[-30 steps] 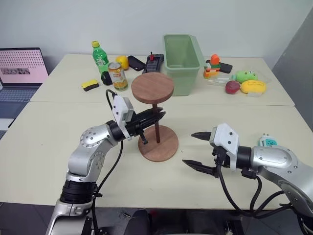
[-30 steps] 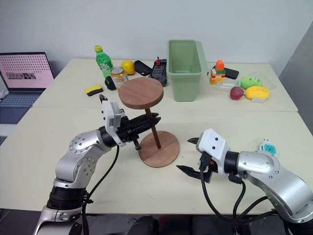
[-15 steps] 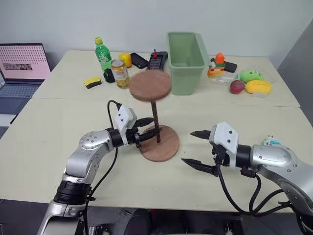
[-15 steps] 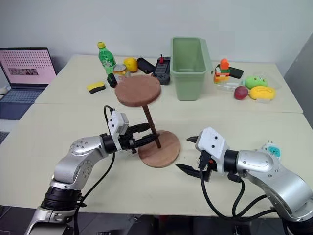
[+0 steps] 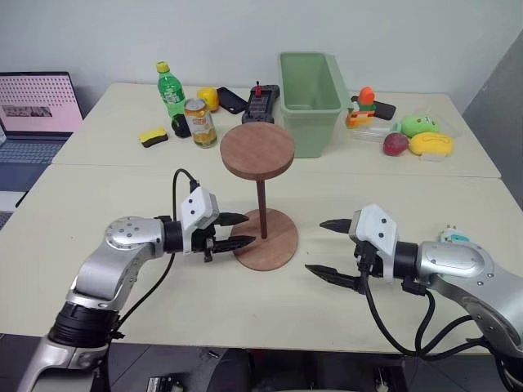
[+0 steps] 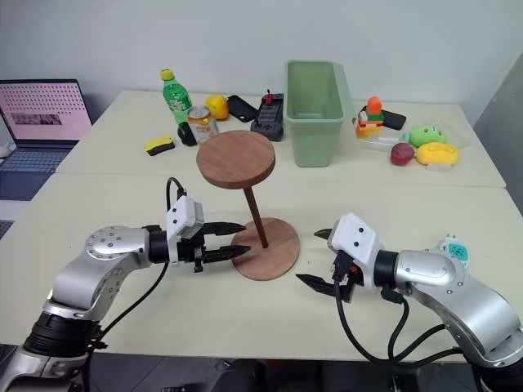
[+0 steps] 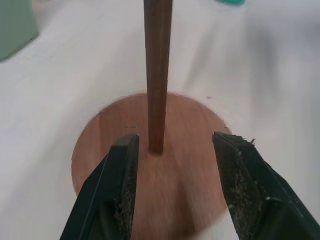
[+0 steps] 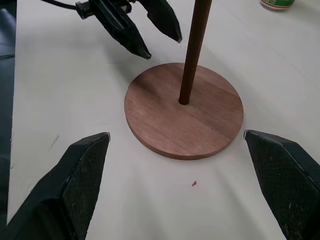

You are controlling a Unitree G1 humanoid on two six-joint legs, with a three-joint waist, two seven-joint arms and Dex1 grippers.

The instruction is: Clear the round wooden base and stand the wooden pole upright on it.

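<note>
Left of centre in the left eye frame: left gripper (image 5: pixel 239 231), jaws spread and pinching nothing, tips level and aimed rightward at the foot of the wooden pole (image 5: pixel 261 208). Just above the left part of the round wooden base (image 5: pixel 264 238), clear of both — in the left wrist view, the rod seen straight ahead between the two fingers (image 7: pixel 120 172), with daylight either side.

Centre of frame: pole upright, long axis vertical, lower end seated at the middle of the base, its fixed disc on top. Base flat on the table (image 5: pixel 98 204), nothing else on it.

Lower right: right gripper (image 5: pixel 328 249), jaws spread wide and empty, pointing leftward at the base from farther off. Left arm the nearer of the two.

Against the earlier frames: a second ago, left jaws clamped on the rod partway up; half a second ago, jaws part-spread and the pole leaning, its top blurred. Now released, drawn back leftward and lower, and the pole standing free and straight. Right arm unchanged.

Judged from this — placement looks done, with any retreat best made straight back so as not to clip the rod.
</note>
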